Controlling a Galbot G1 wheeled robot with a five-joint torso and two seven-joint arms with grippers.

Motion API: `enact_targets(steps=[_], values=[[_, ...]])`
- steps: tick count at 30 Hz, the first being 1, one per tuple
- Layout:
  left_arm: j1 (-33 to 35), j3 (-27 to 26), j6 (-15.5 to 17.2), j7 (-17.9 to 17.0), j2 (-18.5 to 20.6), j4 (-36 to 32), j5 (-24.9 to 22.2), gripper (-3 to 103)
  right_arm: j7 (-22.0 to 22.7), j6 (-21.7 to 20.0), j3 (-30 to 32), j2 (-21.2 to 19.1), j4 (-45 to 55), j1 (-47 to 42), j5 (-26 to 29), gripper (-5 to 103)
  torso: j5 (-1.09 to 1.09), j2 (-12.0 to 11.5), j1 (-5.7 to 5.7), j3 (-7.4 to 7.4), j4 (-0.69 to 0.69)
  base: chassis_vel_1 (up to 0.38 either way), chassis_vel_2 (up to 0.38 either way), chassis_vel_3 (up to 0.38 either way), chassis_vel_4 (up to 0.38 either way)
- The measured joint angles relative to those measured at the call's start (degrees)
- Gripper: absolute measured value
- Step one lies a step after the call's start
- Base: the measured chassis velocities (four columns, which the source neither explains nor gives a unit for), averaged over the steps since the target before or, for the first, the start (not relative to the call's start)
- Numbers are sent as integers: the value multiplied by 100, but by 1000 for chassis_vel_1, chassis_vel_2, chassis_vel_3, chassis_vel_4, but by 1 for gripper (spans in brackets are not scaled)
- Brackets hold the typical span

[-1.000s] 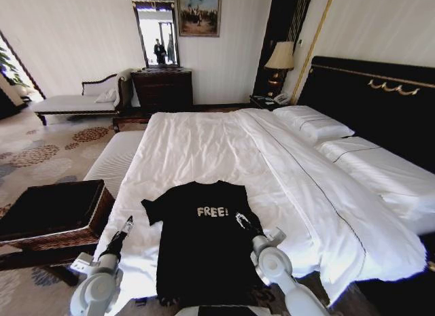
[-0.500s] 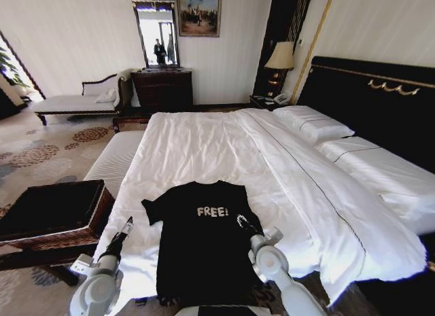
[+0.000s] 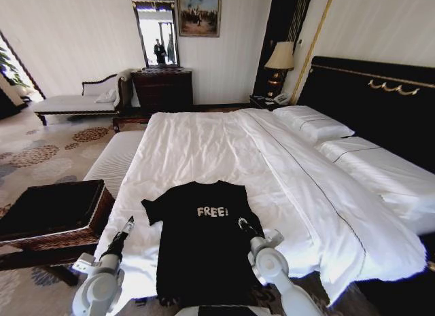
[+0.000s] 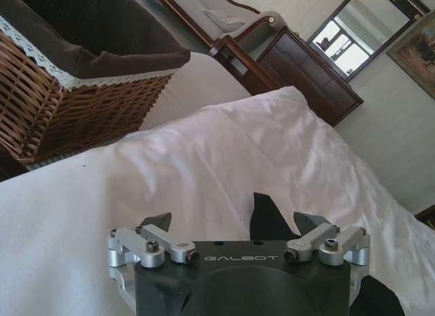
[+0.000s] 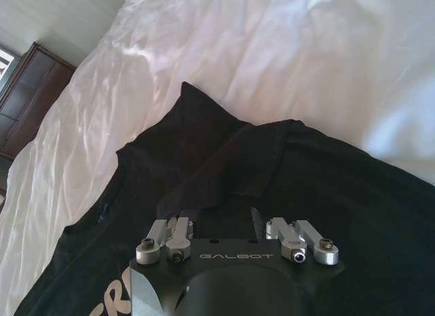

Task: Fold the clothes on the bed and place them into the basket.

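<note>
The clothes are one black shirt point(image 3: 204, 248) with white "FREE!" lettering, lying flat and face up at the near end of the bed point(image 3: 204, 146). My left gripper point(image 3: 127, 225) hovers over white sheet just off the shirt's left sleeve; in the left wrist view that gripper point(image 4: 234, 221) is open and the sleeve tip point(image 4: 266, 214) pokes up beyond it. At the other sleeve my right gripper point(image 3: 242, 223) is low over the fabric. In the right wrist view it point(image 5: 221, 217) stands open above the shirt point(image 5: 224, 160). The wicker basket point(image 3: 58, 217) with its dark lining stands left of the bed.
A white upholstered bench point(image 3: 115, 160) lies along the bed's left side beyond the basket point(image 4: 61, 98). Pillows point(image 3: 312, 122) and the black headboard point(image 3: 374, 105) are far right. A dark dresser point(image 3: 162, 88) and a chaise stand at the back wall. Patterned carpet spreads to the left.
My right arm has turned slightly and its gripper sits a little lower over the sleeve. The left arm and the shirt are as before.
</note>
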Motion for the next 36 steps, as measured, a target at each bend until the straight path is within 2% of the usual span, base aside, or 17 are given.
enact_targets(steps=[2, 5, 8, 10, 12, 15, 17, 19, 20, 23, 26, 27, 29, 30, 31, 33, 36], values=[[-13, 4, 0, 0, 0, 15, 2, 100, 135, 55, 92, 81, -39, -5, 115, 50, 0, 0, 0, 0, 0, 0, 0, 0, 0], [-34, 13, 0, 0, 2, 40, 5, 100, 187, 92, 204, 121, -80, -15, 223, 65, 0, 0, 0, 0, 0, 0, 0, 0, 0], [-46, 19, 0, -1, 2, 53, 7, 100, 188, 97, 247, 128, -90, -10, 262, 71, 0, 0, 0, 0, 0, 0, 0, 0, 0], [-67, 36, 3, -3, 2, 68, 16, 100, 187, 106, 287, 140, -142, 35, 282, 81, 0, 0, 0, 0, 0, 0, 0, 0, 0], [-72, 41, 3, -3, 1, 70, 19, 100, 186, 109, 291, 143, -163, 52, 284, 85, 0, 0, 0, 0, 0, 0, 0, 0, 0], [-87, 47, 6, -6, 0, 78, 26, 100, 185, 121, 295, 151, -235, 116, 285, 71, 0, 0, 0, 0, 0, 0, 0, 0, 0], [-88, 47, 6, -7, 1, 81, 26, 100, 185, 124, 293, 153, -253, 133, 286, 71, 0, 0, 0, 0, 0, 0, 0, 0, 0], [-85, 33, 6, -6, 10, 94, 26, 100, 179, 127, 272, 158, -293, 169, 286, 60, 0, 0, 0, 0, 0, 0, 0, 0, 0], [-85, 33, 6, -6, 10, 94, 26, 100, 179, 127, 272, 158, -293, 169, 286, 60, 0, 0, 0, 0, 0, 0, 0, 0, 0], [-68, 16, 5, -6, 23, 104, 22, 100, 174, 128, 235, 170, -353, 221, 275, 43, 0, 0, 0, 0, 0, 0, 0, 0, 0], [-66, 9, 3, -6, 28, 105, 19, 100, 172, 130, 220, 172, -389, 252, 267, 37, 0, 0, 0, 0, 0, 0, 0, 0, 0], [-65, 8, 1, -5, 33, 105, 18, 100, 169, 134, 205, 171, -428, 281, 231, 27, 0, 0, 0, 0, 0, 0, 0, 0, 0], [-65, 8, 0, -5, 35, 105, 17, 100, 167, 141, 194, 167, -452, 295, 202, 27, 0, 0, 0, 0, 0, 0, 0, 0, 0], [-65, 8, 0, -5, 37, 105, 17, 100, 166, 147, 186, 160, -466, 305, 184, 16, 0, 0, 0, 0, 0, 0, 0, 0, 0], [-66, 9, 0, -5, 38, 105, 17, 100, 166, 148, 186, 158, -466, 307, 184, 16, 0, 0, 0, 0, 0, 0, 0, 0, 0], [-70, 15, -1, -4, 39, 111, 17, 100, 166, 149, 181, 136, -456, 302, 183, 5, 0, 0, 0, 0, 0, 0, 0, 0, 0], [-76, 20, -2, -4, 40, 116, 18, 100, 166, 149, 175, 117, -423, 277, 182, 2, 0, 0, 0, 0, 0, 0, 0, 0, 0]])
